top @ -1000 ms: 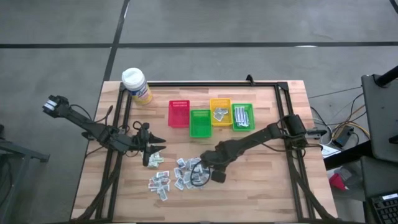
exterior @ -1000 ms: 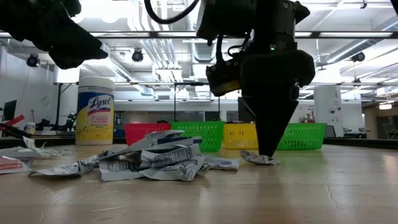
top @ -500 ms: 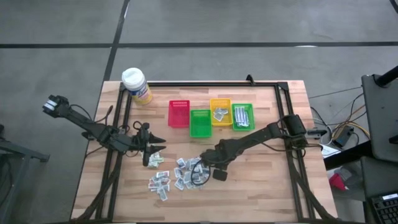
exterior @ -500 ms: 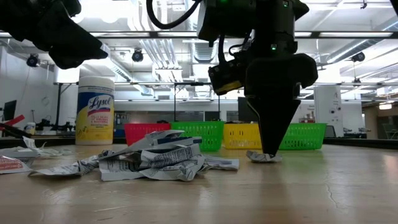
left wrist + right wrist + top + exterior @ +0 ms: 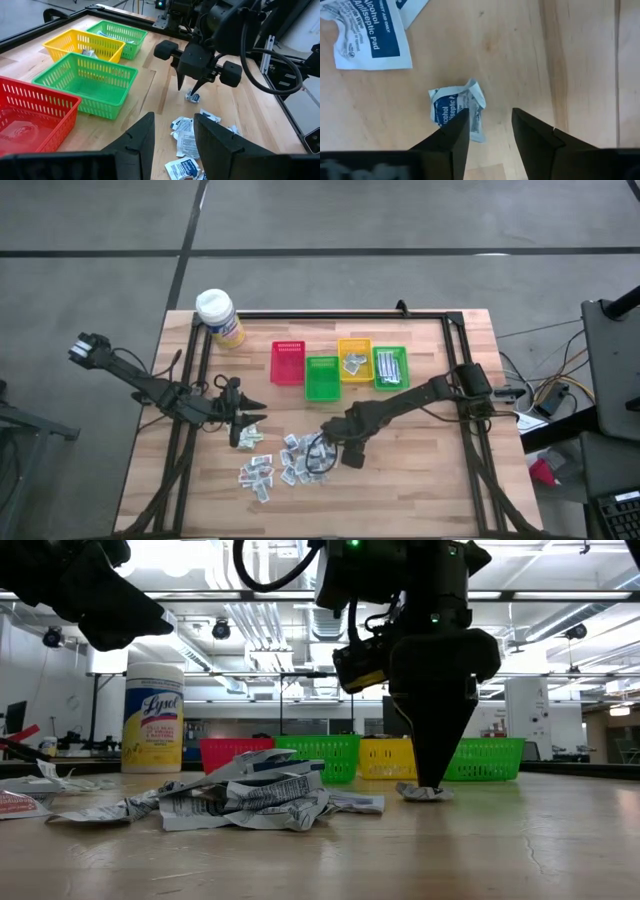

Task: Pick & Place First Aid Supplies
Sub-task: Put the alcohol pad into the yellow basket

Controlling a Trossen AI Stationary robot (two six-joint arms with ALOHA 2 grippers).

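Although a few packets already lie in the yellow plastic bin (image 5: 354,361) and the farther green plastic bin (image 5: 390,368), the high view shows most first aid packets (image 5: 280,462) loose on the wooden table (image 5: 420,470); red bin (image 5: 287,363) and nearer green bin (image 5: 321,378) look empty. Low view: a yellow wipes canister (image 5: 152,718) stands clear behind. Left wrist view: the left gripper (image 5: 172,137) waits, jaws apart, empty. Right wrist view: the right gripper (image 5: 490,131), jaws parted, has its left finger over one crumpled blue-and-white alcohol-pad packet (image 5: 457,107), ungripped.

red basket (image 5: 287,362), white-blue packet (image 5: 456,108), pale wood table (image 5: 430,470)
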